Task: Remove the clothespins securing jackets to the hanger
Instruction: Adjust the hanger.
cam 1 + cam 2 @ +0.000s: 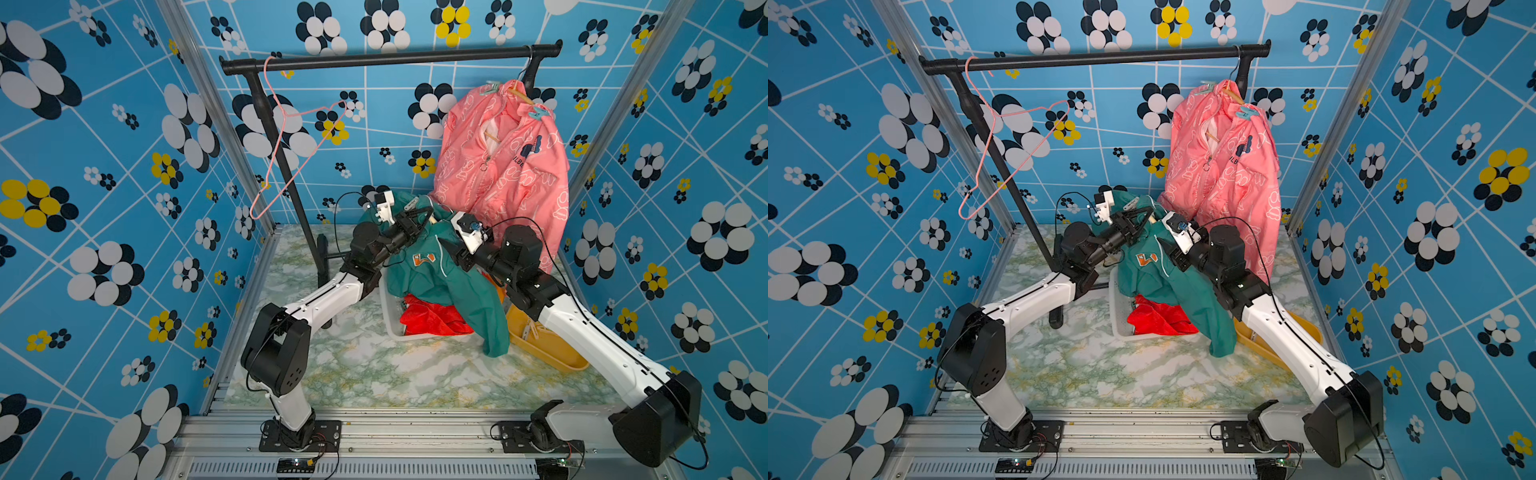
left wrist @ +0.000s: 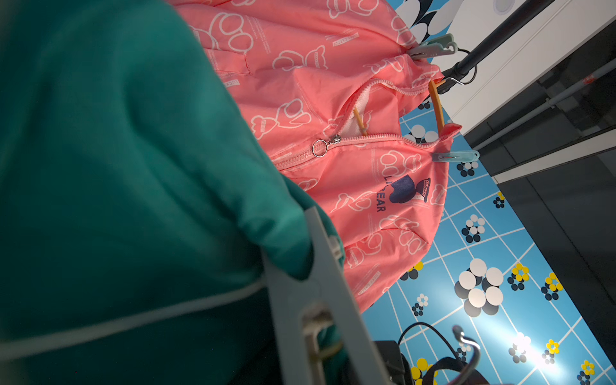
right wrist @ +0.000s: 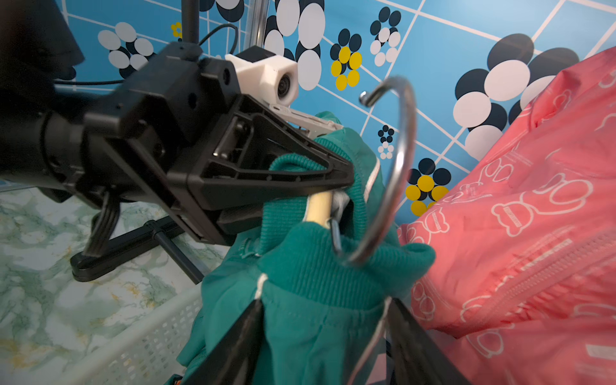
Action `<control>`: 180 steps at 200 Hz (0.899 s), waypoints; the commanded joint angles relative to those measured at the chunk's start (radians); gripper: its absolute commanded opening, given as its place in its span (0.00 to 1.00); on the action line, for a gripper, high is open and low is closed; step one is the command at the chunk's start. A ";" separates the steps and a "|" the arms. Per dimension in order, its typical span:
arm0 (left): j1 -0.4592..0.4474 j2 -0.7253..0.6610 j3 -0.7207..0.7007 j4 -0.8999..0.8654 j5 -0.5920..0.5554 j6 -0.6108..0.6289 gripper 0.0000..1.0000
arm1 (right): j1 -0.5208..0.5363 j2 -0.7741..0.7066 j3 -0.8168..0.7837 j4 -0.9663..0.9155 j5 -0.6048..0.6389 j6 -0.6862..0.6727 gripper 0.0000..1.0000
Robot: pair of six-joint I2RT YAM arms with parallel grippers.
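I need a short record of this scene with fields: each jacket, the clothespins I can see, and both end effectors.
pink jacket: hangs on the rail, two teal clothespins at its shoulders
green jacket: off the rail, whitish clothespin clipped on
red jacket: in the white basket
left end effector: shut on green jacket collar
right end effector: open, fingers either side of green jacket
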 commanded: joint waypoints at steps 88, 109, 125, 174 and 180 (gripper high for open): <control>0.018 -0.112 -0.008 0.021 0.056 0.046 0.00 | 0.017 0.051 0.021 0.058 0.030 0.043 0.00; 0.041 -0.157 -0.033 -0.058 0.086 0.051 0.41 | 0.024 0.039 0.017 0.058 0.051 -0.007 0.00; 0.069 -0.221 -0.079 -0.122 0.099 0.061 0.84 | 0.026 0.030 0.019 0.044 0.067 -0.046 0.00; 0.124 -0.403 -0.188 -0.323 0.029 0.124 0.84 | 0.029 -0.021 -0.016 0.053 0.094 -0.095 0.00; 0.128 -0.407 -0.188 -0.328 0.026 0.124 0.82 | 0.029 -0.029 -0.027 0.062 0.094 -0.094 0.00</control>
